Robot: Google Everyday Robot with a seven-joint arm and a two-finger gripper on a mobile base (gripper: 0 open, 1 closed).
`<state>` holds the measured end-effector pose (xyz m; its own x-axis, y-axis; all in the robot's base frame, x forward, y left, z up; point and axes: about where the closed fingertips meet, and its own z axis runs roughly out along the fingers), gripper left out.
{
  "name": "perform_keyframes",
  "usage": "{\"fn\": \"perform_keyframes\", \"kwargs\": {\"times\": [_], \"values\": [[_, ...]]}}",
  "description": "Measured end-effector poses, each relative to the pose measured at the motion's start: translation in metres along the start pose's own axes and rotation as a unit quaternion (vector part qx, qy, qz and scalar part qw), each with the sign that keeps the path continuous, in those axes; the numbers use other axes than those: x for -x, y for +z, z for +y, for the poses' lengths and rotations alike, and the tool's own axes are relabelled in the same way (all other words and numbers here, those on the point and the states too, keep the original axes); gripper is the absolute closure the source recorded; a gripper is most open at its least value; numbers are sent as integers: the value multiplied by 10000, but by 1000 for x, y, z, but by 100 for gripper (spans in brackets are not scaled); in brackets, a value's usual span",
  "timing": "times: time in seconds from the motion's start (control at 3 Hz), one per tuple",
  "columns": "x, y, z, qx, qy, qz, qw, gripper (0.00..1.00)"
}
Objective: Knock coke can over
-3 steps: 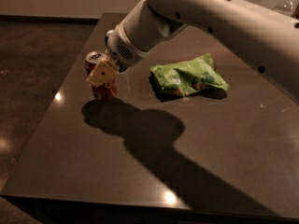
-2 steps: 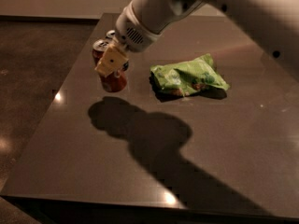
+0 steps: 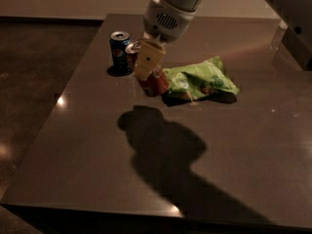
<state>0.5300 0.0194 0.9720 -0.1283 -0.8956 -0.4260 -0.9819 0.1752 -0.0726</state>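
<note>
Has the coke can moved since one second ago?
Yes. The coke can, at the gripper, has shifted right, nearer the green bag, and now leans.

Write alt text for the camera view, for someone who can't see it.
The robot's gripper is against a tilted coke can on a dark table. A blue Pepsi can stands upright to its left, a green snack bag to its right.

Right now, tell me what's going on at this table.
The robot's arm reaches down from above, and its claw is against the coke can, toward the far side of the dark table. The can is tilted rather than upright, but it isn't lying flat yet. A blue Pepsi can stands upright close beside it, and a green snack bag lies on its other side.
</note>
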Motion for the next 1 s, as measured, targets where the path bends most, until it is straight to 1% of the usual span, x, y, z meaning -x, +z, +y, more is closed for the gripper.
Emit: {"fn": "perform_keyframes", "kwargs": {"times": [0.33, 0.67, 1.0], "values": [[-41, 2, 8, 128, -113, 824, 9965, 100], [-72, 14, 14, 198, -216, 1482, 9885, 100], [-96, 26, 20, 218, -379, 2036, 9781, 87]]}}
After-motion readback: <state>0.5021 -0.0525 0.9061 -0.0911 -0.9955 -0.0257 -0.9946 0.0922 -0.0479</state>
